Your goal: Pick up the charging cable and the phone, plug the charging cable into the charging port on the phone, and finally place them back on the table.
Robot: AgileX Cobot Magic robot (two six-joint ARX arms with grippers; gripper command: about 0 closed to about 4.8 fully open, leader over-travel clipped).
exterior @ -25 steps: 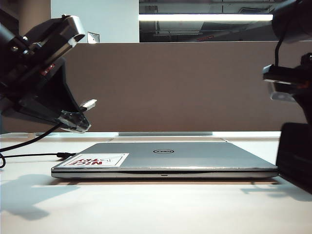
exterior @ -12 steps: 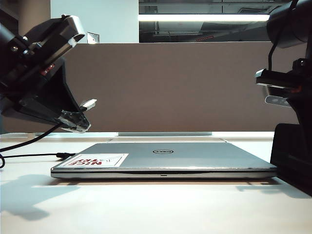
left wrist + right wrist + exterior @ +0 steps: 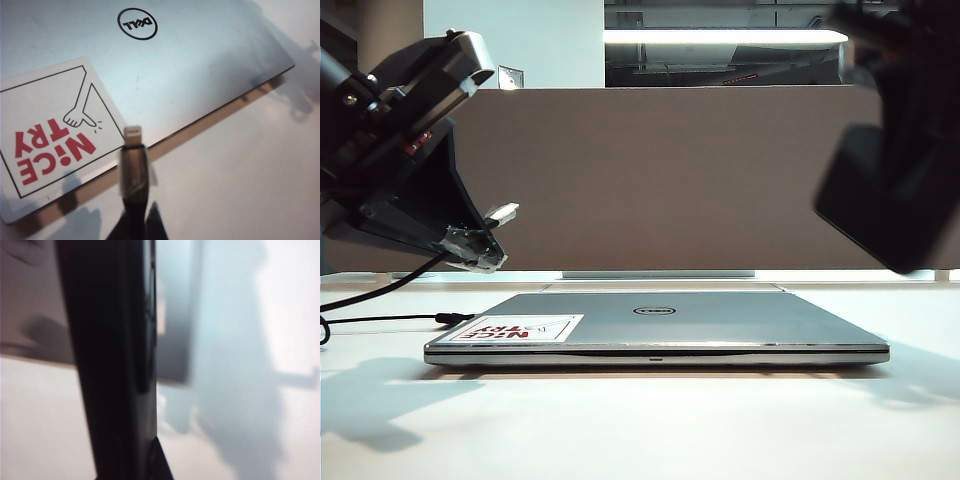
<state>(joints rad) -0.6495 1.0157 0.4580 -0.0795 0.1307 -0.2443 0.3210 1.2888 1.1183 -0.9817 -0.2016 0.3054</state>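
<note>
My left gripper [image 3: 476,249] hangs over the left of the table [image 3: 640,425], shut on the charging cable. The cable's silver plug [image 3: 502,212] sticks out toward the right. In the left wrist view the plug [image 3: 134,162] points past my left gripper [image 3: 136,226] over the laptop's corner. My right gripper [image 3: 918,120] is high at the right, blurred, shut on the phone [image 3: 885,200]. The phone is a black slab held tilted in the air. The right wrist view shows the phone [image 3: 110,365] edge-on in my right gripper [image 3: 142,465]. I cannot make out the charging port.
A closed silver Dell laptop [image 3: 660,325] with a red-lettered sticker [image 3: 525,328] lies mid-table. Another black cord with a black plug [image 3: 450,318] lies on the table at the left. A grey-brown partition [image 3: 670,170] closes off the back.
The right arm has lifted the phone from low beside the laptop's right end up into the air and tilted it. The left arm and cable plug have stayed still.
</note>
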